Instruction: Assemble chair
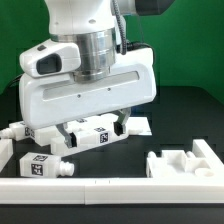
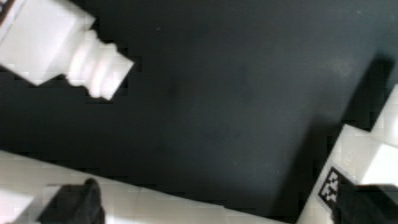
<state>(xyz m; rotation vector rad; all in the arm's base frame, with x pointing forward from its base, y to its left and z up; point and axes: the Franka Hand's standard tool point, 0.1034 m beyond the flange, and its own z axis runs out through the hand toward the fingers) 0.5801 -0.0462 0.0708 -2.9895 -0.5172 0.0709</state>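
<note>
Chair parts [image 1: 92, 131] lie loose on the black worktop [image 1: 128, 160]: white, blocky plastic with black-and-white square tags. Tagged block [image 1: 45, 165] at 7 o'clock of the tool [image 1: 91, 137], notched piece [image 1: 185, 160] at 4 o'clock. Tool spread, pinching nothing.

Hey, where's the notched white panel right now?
In the exterior view, the panel lies flat on the black table at that view's lower right, apart from the gripper and the tagged bar below it at centre.
</note>
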